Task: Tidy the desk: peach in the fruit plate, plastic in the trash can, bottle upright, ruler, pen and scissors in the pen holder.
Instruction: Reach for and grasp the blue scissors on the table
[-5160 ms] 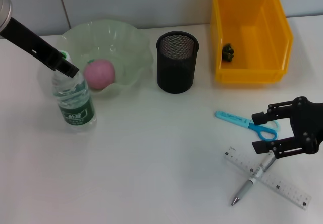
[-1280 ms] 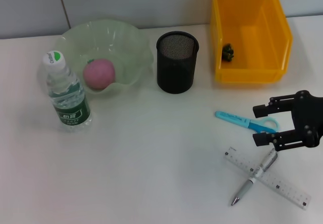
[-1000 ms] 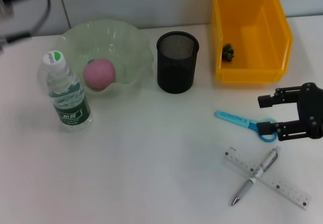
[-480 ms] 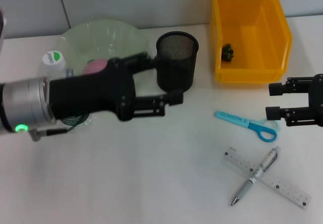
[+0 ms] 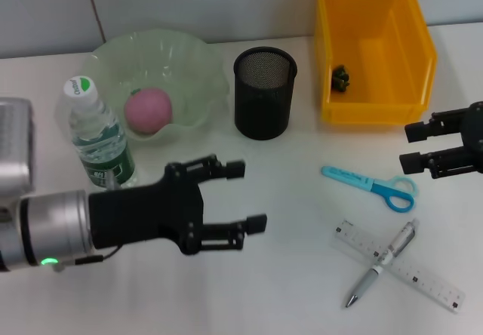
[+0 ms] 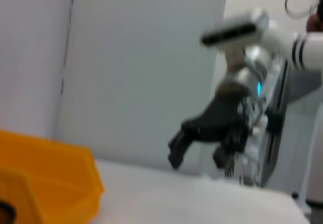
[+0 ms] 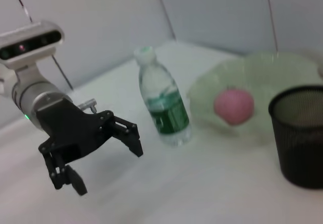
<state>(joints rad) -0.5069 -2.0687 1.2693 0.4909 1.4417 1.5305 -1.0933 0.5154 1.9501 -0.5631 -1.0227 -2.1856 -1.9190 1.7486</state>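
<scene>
The pink peach [image 5: 148, 110] lies in the pale green fruit plate [image 5: 189, 56]. To the plate's left the bottle [image 5: 98, 135] stands upright. A black mesh pen holder [image 5: 264, 93] stands mid-table. A small dark piece of plastic [image 5: 341, 78] rests inside the yellow trash can [image 5: 373, 48]. Blue scissors [image 5: 370, 185], the clear ruler [image 5: 423, 278] and the silver pen [image 5: 381, 263] crossing it lie at the front right. My left gripper [image 5: 245, 195] hovers open in front of the bottle, holding nothing. My right gripper [image 5: 411, 146] is open at the right edge, just behind the scissors.
The right wrist view shows the left gripper [image 7: 107, 168], the bottle [image 7: 164, 103], the peach [image 7: 233, 104] and the pen holder [image 7: 300, 133]. The left wrist view shows the right gripper [image 6: 197, 158] and a corner of the yellow bin [image 6: 45, 178].
My left arm swept in from the back left and has come forward, uncovering the peach and bottle. My right gripper lifted away from the pen and scissors toward the back right.
</scene>
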